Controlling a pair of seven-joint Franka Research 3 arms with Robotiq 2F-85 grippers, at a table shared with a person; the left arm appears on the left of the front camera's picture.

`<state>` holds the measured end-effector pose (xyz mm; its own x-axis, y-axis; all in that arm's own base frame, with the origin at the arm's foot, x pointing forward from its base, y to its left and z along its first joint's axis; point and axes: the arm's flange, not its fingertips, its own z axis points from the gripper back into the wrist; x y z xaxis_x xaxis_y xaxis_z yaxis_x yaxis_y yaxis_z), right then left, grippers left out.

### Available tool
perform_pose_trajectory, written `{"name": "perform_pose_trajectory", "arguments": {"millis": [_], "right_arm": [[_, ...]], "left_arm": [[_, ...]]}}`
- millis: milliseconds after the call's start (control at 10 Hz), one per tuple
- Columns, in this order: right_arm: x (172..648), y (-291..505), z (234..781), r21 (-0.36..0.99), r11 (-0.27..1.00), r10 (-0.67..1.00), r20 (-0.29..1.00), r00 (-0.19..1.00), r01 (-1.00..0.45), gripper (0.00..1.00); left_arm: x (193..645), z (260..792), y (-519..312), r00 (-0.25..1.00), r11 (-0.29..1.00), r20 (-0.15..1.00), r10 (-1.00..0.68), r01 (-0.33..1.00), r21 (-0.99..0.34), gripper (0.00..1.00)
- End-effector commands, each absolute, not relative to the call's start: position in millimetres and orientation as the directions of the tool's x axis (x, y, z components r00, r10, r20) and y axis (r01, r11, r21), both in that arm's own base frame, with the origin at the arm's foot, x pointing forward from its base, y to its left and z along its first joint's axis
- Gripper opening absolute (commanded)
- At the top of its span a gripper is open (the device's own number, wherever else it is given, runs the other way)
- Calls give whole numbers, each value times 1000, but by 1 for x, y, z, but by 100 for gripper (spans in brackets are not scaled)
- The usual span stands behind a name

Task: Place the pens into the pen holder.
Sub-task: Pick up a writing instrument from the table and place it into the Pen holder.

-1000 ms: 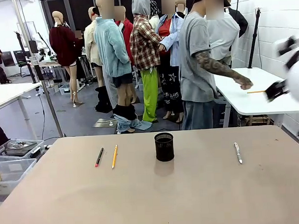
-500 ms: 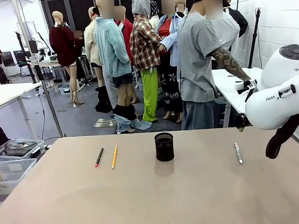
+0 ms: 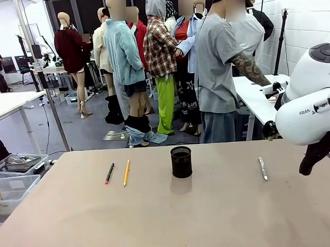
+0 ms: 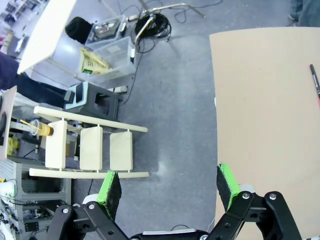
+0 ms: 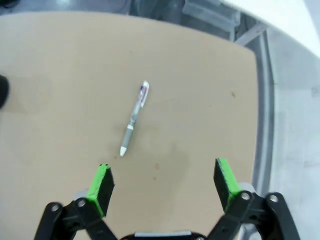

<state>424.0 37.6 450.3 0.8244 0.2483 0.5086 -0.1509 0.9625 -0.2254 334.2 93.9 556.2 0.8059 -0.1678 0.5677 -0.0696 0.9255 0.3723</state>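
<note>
Pens point(image 3: 126, 172) lie flat and loose on the tan table point(image 3: 168, 221) in your front view, none of them inside the small black cylindrical metal-mesh pen holder point(image 3: 181, 162), which stands upright near the table's far middle. Left of the holder, the dark pen with a red end point(image 3: 109, 173) and the yellow-orange pencil-like pen point(image 3: 127, 179) rest side by side, close but apart. Well to the holder's right lies the greyish-white pen with a blue bit point(image 3: 262, 168), alone.

Your white right arm point(image 3: 311, 113) leans in over the table's right edge. From its wrist, the right pincer point(image 5: 162, 172) hangs spread wide above the tabletop with nothing between its green pads point(image 5: 101, 182); the greyish-white pen lies ahead of them, nearer the left pad, untouched.

Your left pincer point(image 4: 167, 180) is likewise released and holds nothing. It hovers off the table's side: one pad sits over the table's edge, the other over the grey floor point(image 4: 175, 100), where clear plastic bins point(image 4: 107, 50) and a cream slatted wooden rack point(image 4: 90, 150) stand. The dark pen's red end peeks in at the right border of that wrist view.

Beyond the far edge, a person in a grey T-shirt point(image 3: 217, 73) stands turned towards a white table point(image 3: 256, 98).
</note>
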Motion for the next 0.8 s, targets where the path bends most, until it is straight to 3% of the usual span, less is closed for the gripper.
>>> {"name": "perform_pose_trajectory", "arguments": {"millis": [0,300,700], "right_arm": [[458,36,432,-174,964,257,413,874,-201,100],[506,25,405,-39,959,276,343,898,-280,100],[552,35,368,-9,951,306,177,936,-309,100]], "left_arm": [[336,557,97,800,920,569,-189,-59,388,100],[336,557,97,800,920,569,-189,-59,388,100],[336,557,97,800,920,569,-189,-59,388,100]]}}
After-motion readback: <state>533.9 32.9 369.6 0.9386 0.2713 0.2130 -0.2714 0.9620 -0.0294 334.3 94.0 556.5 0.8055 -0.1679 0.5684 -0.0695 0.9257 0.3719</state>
